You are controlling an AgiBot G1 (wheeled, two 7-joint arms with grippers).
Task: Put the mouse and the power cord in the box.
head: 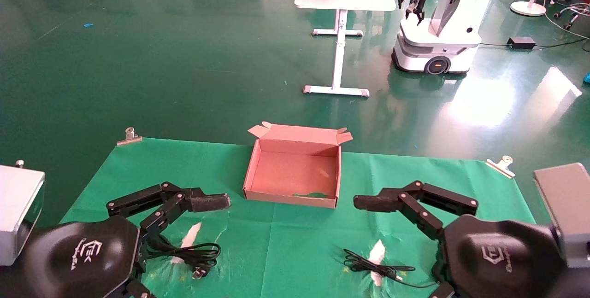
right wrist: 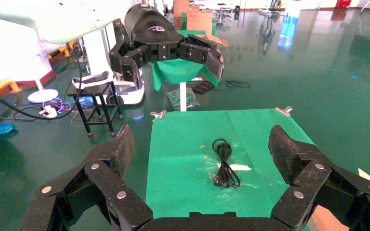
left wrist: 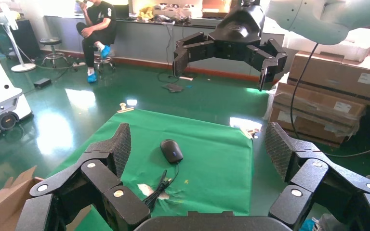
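bench (head: 295,242) under green cloth; box (head: 295,171) empty at its far middle. left claw (left wrist: 200,149) and right claw (right wrist: 200,149) both spread wide, holding nothing, raised either side of the box. power cord (head: 196,254) near left, mouse (left wrist: 171,150) near right. risk: loose coil or thin mouse wire (head: 373,268) snagging, trailing over the box wall.

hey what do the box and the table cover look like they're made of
The box looks like matte pinkish-brown cardboard, with folded notched flaps and thin raw-edged walls. The table cover seems thin green plastic or coated sheeting: it creases, glints in spots, and is clipped at its corners.
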